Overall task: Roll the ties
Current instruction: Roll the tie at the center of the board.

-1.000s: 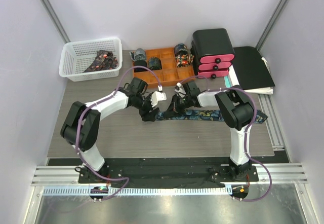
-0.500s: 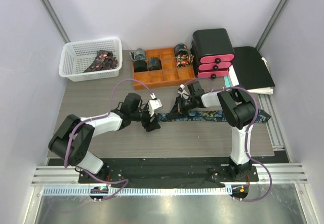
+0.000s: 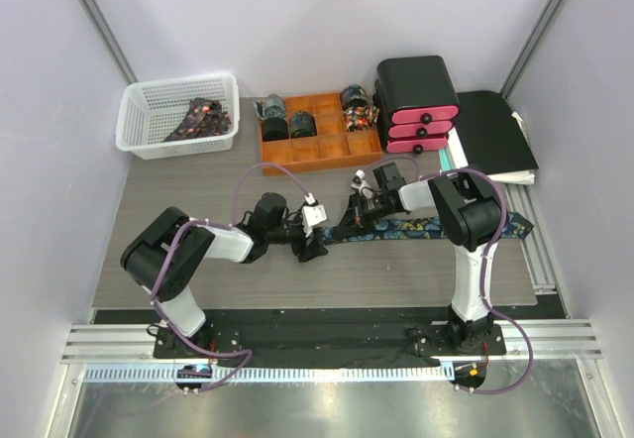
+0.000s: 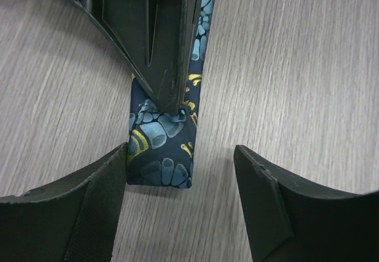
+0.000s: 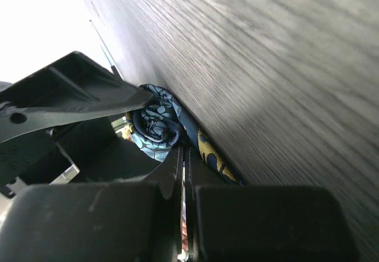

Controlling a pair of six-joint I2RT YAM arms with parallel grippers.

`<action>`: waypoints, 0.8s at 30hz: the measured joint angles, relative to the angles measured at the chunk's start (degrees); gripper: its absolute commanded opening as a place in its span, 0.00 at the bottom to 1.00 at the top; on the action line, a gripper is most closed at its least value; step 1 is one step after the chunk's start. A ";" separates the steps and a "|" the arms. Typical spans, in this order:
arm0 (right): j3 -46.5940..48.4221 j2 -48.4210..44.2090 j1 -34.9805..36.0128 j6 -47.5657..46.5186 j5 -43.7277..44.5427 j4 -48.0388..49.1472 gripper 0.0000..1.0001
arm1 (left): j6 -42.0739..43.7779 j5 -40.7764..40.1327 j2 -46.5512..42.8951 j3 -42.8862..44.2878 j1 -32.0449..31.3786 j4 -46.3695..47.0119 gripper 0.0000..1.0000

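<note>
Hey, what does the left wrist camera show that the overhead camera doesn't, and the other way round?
Only the left wrist view: the tie close up, its folded end and blue and gold pattern, lying between the open fingers of the left gripper.
Only the overhead view: the white basket, the orange tray holding rolled ties, the pink drawers, and the tie's length running to the right.
Both: the right gripper shut on the tie, on the wooden table.
</note>
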 measured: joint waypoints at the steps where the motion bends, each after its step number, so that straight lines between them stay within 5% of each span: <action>1: -0.02 0.02 -0.07 -0.26 -0.15 -0.11 0.01 | 0.00 -0.04 0.59 0.00 -0.09 0.59 0.66; 12: 0.11 0.74 -0.44 -2.51 -1.95 -0.31 0.01 | -0.17 -2.84 4.04 1.14 -0.81 3.52 0.72; 14: 0.17 0.76 -0.48 -2.71 -1.99 -0.52 0.01 | -0.31 -2.97 4.11 1.14 -0.83 3.65 0.68; 18: 0.22 0.85 -0.70 -3.54 -2.32 -1.07 0.01 | -0.20 -1.53 4.44 1.14 -0.96 3.91 0.43; 24: 0.22 0.98 -0.92 -4.83 -3.23 -1.60 0.01 | 1.46 -1.66 4.87 3.23 -1.31 0.92 0.34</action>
